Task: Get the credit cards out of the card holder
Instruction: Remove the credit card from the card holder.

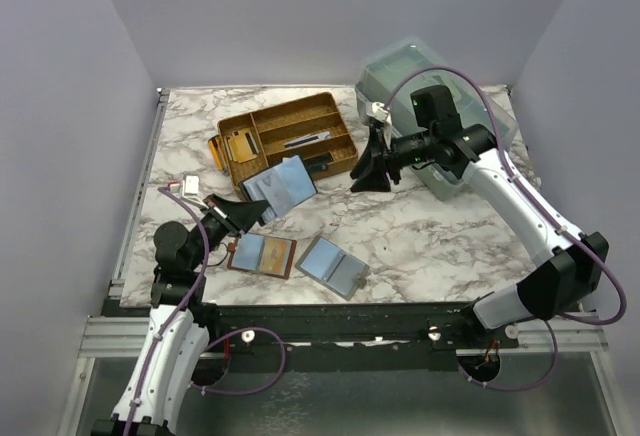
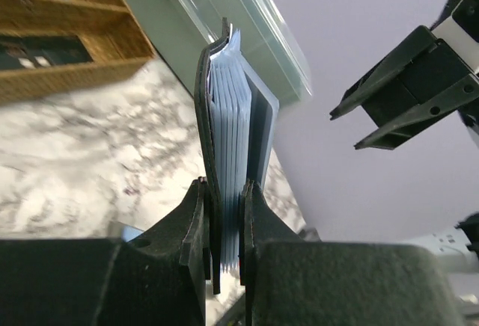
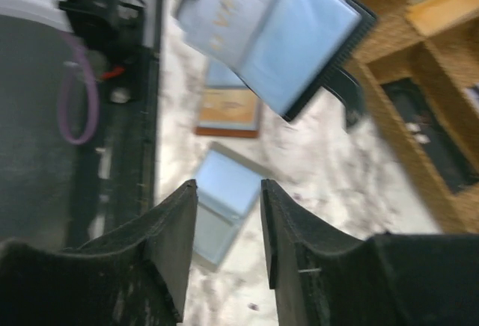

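The left claw (image 1: 250,210) is clamping one edge of the black card holder (image 1: 283,184), holding it spread open above the marble table (image 1: 430,246). Pale credit cards (image 2: 228,146) are sitting packed inside it. Further right, the right claw (image 1: 362,178) is hanging near it, jaws apart, gripping nothing.

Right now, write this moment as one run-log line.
left gripper: shut on holder | right gripper: open, empty | cards: in holder

Brown holder (image 1: 262,254) and grey holder (image 1: 332,266) lie side by side near a wooden tray (image 1: 280,107).
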Motion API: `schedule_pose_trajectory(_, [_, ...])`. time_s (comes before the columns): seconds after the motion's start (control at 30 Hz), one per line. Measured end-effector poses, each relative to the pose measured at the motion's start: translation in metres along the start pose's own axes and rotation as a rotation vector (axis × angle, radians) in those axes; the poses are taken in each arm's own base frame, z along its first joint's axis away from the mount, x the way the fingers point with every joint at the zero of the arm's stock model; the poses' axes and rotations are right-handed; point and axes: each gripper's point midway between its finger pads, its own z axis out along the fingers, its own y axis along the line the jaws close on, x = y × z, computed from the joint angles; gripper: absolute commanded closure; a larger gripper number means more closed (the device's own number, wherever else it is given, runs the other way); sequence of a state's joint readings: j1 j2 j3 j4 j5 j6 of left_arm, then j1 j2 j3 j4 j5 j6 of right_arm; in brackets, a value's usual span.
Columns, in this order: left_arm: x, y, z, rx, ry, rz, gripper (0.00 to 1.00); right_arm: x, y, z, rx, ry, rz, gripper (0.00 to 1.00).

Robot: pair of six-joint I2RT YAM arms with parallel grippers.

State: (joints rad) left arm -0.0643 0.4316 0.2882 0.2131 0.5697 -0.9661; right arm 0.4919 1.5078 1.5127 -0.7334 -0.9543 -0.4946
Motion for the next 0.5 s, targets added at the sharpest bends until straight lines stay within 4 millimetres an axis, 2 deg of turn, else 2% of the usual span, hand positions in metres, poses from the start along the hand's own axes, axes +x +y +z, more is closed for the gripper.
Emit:
schedule_pose_trajectory(0.13, [0.026, -0.010, 0.004, 0.068, 0.081, -0.045, 1.00, 0.007, 0.038, -0.007, -0.132, -0.073, 0.093, 0.44])
schedule_pose_trajectory(0.23, [0.058, -0.023, 0.008, 0.118, 0.176, -0.062, 1.00, 0.012, 0.054, -0.006, -0.196, -0.106, 0.149, 0.35])
schedule_pose_trajectory(0.3, [0.077, -0.029, 0.013, 0.133, 0.233, -0.066, 1.00, 0.015, 0.058, -0.004, -0.216, -0.118, 0.176, 0.28])
schedule_pose_trajectory(0.37, [0.095, -0.029, 0.018, 0.117, 0.272, -0.063, 1.00, 0.019, 0.057, -0.001, -0.215, -0.121, 0.215, 0.27])
schedule_pose_trajectory(0.5, [0.113, -0.010, 0.035, -0.005, 0.275, -0.040, 1.00, 0.031, 0.047, 0.006, -0.161, -0.109, 0.281, 0.27])
